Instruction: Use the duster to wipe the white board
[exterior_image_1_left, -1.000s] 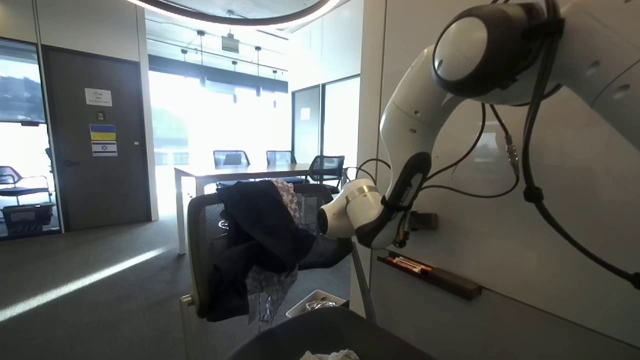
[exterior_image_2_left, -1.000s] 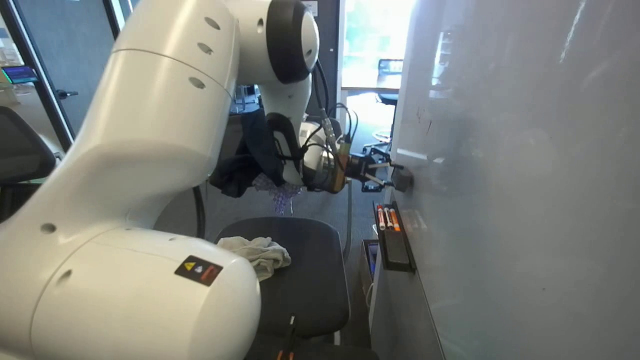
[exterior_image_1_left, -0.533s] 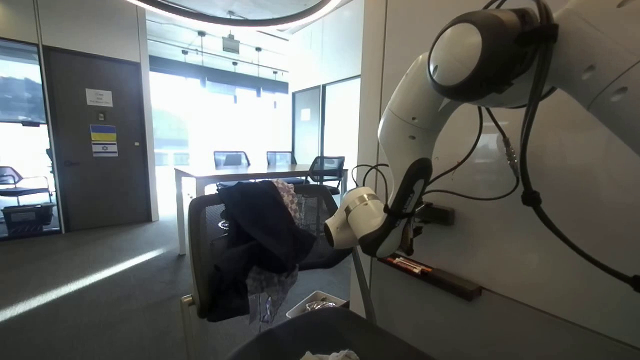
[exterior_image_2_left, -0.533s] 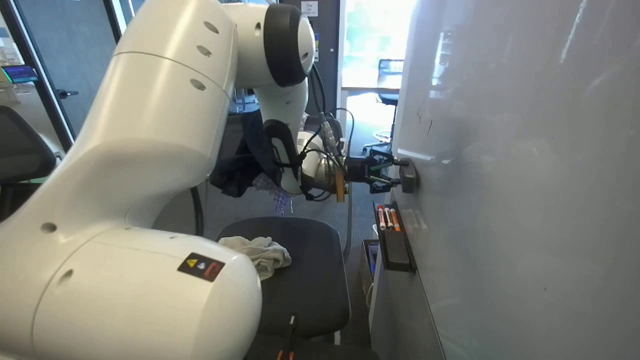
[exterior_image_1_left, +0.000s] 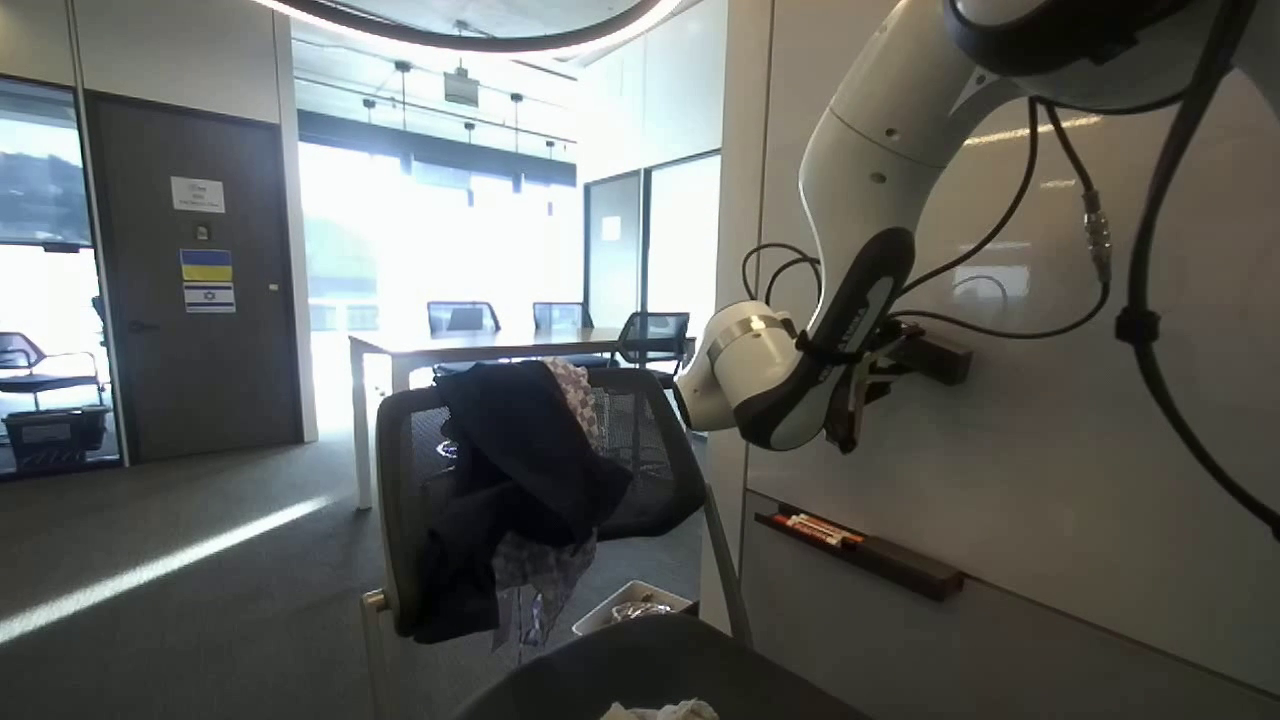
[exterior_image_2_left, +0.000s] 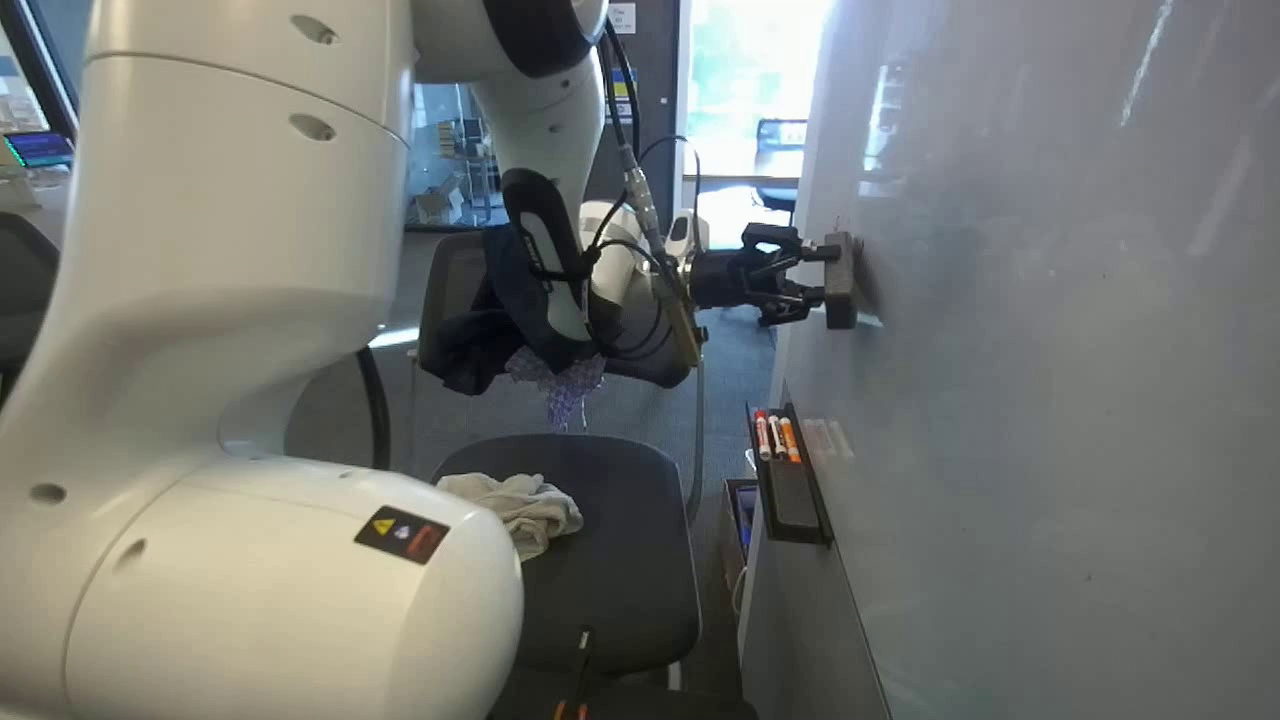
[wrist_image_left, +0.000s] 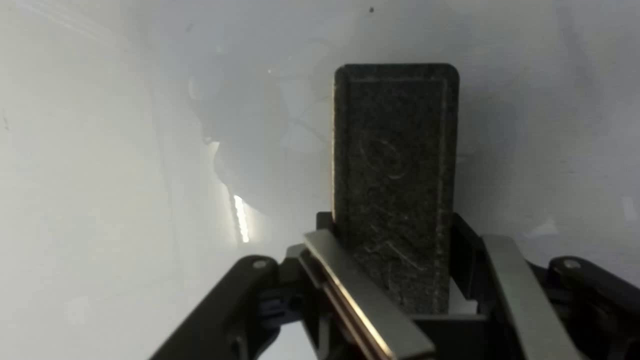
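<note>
The duster is a dark grey felt block (exterior_image_2_left: 841, 282); it also shows in an exterior view (exterior_image_1_left: 938, 357) and in the wrist view (wrist_image_left: 395, 145). My gripper (exterior_image_2_left: 823, 276) is shut on it, with one finger on each long side, as the wrist view shows (wrist_image_left: 392, 232). The white board (exterior_image_2_left: 1050, 400) is the large glossy panel; it also shows in an exterior view (exterior_image_1_left: 1090, 480) and behind the duster in the wrist view (wrist_image_left: 100, 175). The duster is at the board's surface; whether its whole face touches is hidden. A faint red mark shows just above the duster.
A dark ledge tray (exterior_image_2_left: 824, 525) on the board's lower edge holds several markers (exterior_image_2_left: 777, 437) and a dark block (exterior_image_2_left: 795, 495). A chair (exterior_image_2_left: 600, 600) with a pale cloth (exterior_image_2_left: 530, 515) stands beside the arm. Dark clothing (exterior_image_1_left: 530, 450) hangs on a chair back.
My gripper, holding the duster, has moved up along the board, mostly in the last half second. The duster now covers the area where red scribbles showed earlier. The arm's upper links have risen too.
</note>
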